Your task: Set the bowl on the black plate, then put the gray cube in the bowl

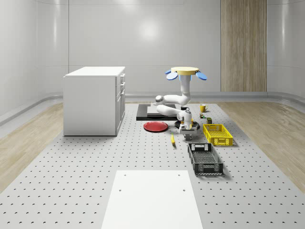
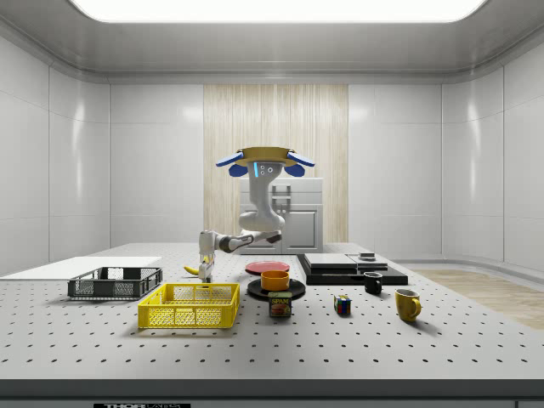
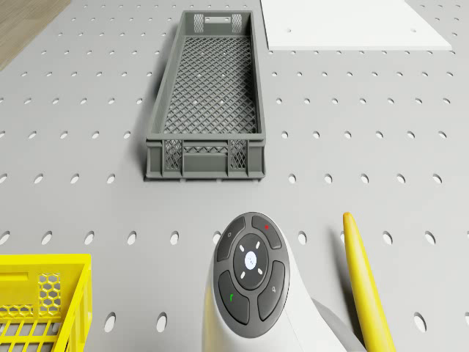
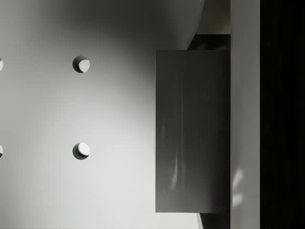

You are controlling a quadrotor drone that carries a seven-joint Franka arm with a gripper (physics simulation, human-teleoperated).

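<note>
Orange bowl (image 2: 274, 279) sits on the black plate (image 2: 276, 291); gray cube (image 4: 193, 131) fills the claw's (image 2: 205, 274) view, grip unclear; perforated gray desk (image 1: 71, 167), pale-walled room.

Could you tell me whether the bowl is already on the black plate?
Yes: in the side view the orange bowl sits upright on the black plate.

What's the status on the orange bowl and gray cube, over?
Drone hovers over gray perforated table; gripper low beside yellow banana. Orange bowl sits on black plate. Gray cube close under wrist camera.
</note>
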